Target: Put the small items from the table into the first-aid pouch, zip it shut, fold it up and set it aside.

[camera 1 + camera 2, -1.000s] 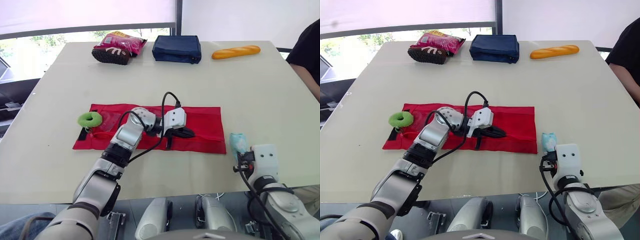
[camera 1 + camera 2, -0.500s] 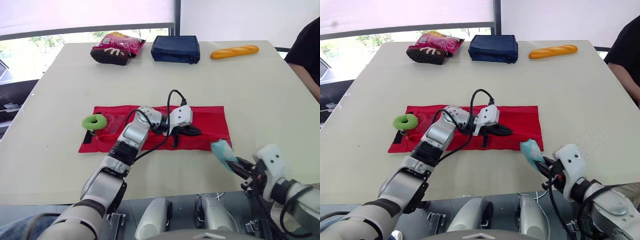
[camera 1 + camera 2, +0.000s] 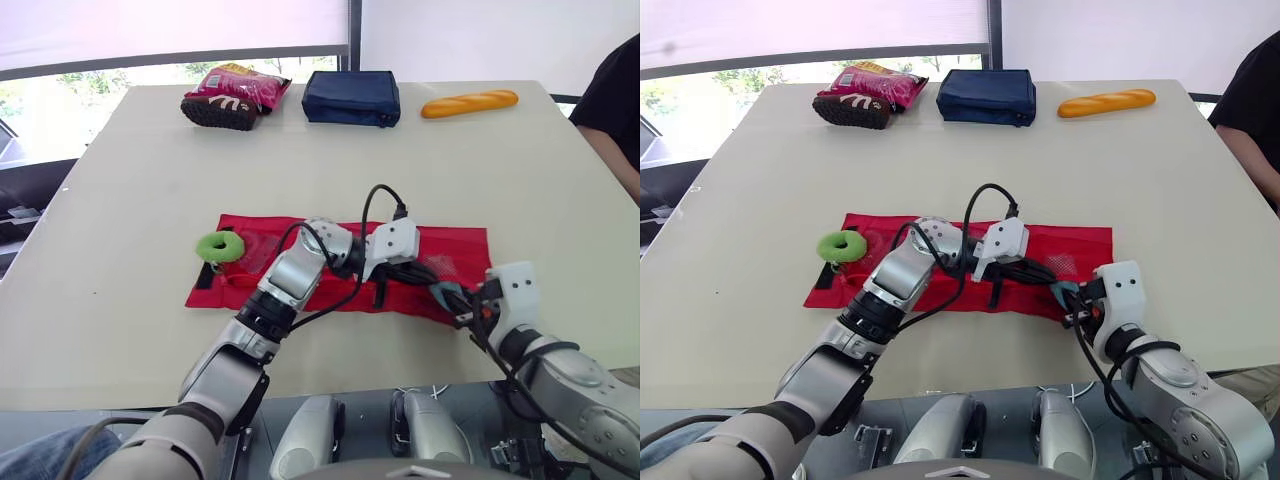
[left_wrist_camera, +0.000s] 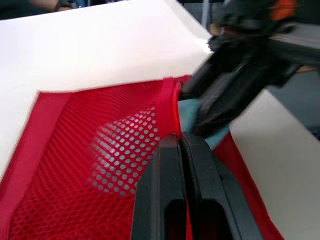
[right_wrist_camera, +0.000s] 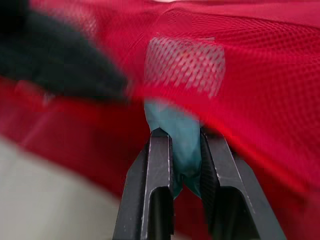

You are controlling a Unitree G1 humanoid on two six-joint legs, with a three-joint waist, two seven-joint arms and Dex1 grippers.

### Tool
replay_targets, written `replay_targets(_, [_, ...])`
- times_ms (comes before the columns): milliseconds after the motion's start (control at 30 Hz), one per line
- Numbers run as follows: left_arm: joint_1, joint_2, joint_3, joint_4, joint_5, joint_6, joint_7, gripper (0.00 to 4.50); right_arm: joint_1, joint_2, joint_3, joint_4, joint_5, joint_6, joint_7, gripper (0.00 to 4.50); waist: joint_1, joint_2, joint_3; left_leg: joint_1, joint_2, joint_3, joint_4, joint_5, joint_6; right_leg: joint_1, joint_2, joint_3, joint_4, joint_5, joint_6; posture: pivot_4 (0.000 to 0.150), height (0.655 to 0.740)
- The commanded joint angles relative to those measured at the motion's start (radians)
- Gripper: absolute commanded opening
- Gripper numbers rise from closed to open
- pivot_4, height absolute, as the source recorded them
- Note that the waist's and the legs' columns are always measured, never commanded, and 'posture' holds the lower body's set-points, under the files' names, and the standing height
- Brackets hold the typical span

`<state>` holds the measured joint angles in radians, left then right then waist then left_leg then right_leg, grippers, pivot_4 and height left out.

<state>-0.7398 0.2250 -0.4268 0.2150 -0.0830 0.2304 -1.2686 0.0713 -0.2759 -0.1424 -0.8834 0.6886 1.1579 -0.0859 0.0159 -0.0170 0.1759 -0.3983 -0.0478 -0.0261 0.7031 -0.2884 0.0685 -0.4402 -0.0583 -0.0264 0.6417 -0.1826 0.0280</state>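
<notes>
Red pouch (image 3: pixel 452 248) lies opened out flat on the near middle of the table (image 3: pixel 500 170). Left gripper (image 4: pixel 181 138) sits at its right half, fingers pressed together on the red edging of the mesh pocket (image 4: pixel 115 150) – fabric shows between them. Right gripper (image 5: pixel 183 133) is narrow, clamped on a pale blue packet (image 5: pixel 172 117), whose tip is pushed against the pouch's right end, just beside the left fingers. Green ring (image 3: pixel 218 245) rests on the pouch's left end. Far edge of the table – pink snack bag (image 3: pixel 235 92), navy bag (image 3: pixel 353 97), bread loaf (image 3: pixel 470 103), well apart from the pouch. A person's dark sleeve (image 3: pixel 615 100) is at the right.
</notes>
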Motion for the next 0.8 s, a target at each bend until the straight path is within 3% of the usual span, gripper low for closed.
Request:
replay_targets(33, [-0.005, -0.030, -0.019, -0.041, -0.024, -0.007, -0.003, 0.00, -0.037, 0.047, 0.001, 0.016, -0.053, -0.024, -0.062, 0.17, 0.000, 0.000, 0.000, 0.000, 0.000, 0.000, 0.000, 0.000, 0.000, 0.000, 0.000, 0.000, 0.000, 0.000, 0.000, 0.150, 0.7397])
replay_targets(200, [-0.017, -0.072, -0.035, -0.021, -0.020, -0.014, 0.011, 0.00, -0.084, 0.122, 0.056, 0.077, -0.155, -0.093, -0.119, 0.17, -0.002, 0.000, 0.000, 0.000, 0.000, 0.000, 0.000, 0.000, 0.000, 0.000, 0.001, 0.001, 0.000, 0.000, 0.000, 0.150, 0.7397])
replay_targets(267, [-0.028, -0.085, -0.032, 0.009, -0.009, -0.028, 0.021, 0.00, -0.072, 0.113, 0.073, 0.073, -0.178, -0.105, -0.102, 1.20, -0.001, 0.000, 0.000, 0.000, 0.000, 0.000, 0.000, 0.000, 0.000, 0.000, 0.002, 0.001, 0.000, 0.000, 0.000, 0.150, 0.7397])
replay_targets(433, [-0.064, -0.102, -0.009, 0.101, 0.010, -0.063, 0.063, 0.00, 0.027, 0.014, 0.046, -0.006, -0.152, -0.083, 0.010, 3.13, -0.001, 0.001, 0.000, 0.000, 0.000, 0.001, 0.000, 0.000, 0.000, 0.000, 0.002, 0.000, 0.000, 0.000, 0.000, 0.150, 0.7397])
replay_targets(633, [-0.094, -0.125, 0.000, 0.200, 0.031, -0.107, 0.111, 0.00, 0.135, -0.158, -0.010, -0.109, -0.073, -0.096, 0.202, 3.13, -0.002, 0.001, 0.000, 0.001, 0.000, 0.000, 0.000, -0.002, 0.004, 0.000, 0.002, -0.002, 0.000, 0.000, 0.000, 0.150, 0.7397])
replay_targets(800, [-0.091, -0.132, 0.001, 0.228, 0.034, -0.132, 0.120, 0.00, 0.241, -0.167, -0.179, -0.162, 0.085, -0.187, 0.309, 3.13, 0.000, 0.001, 0.000, 0.000, 0.001, 0.000, 0.000, -0.003, 0.004, 0.000, 0.003, -0.001, 0.000, 0.000, 0.001, 0.150, 0.7397])
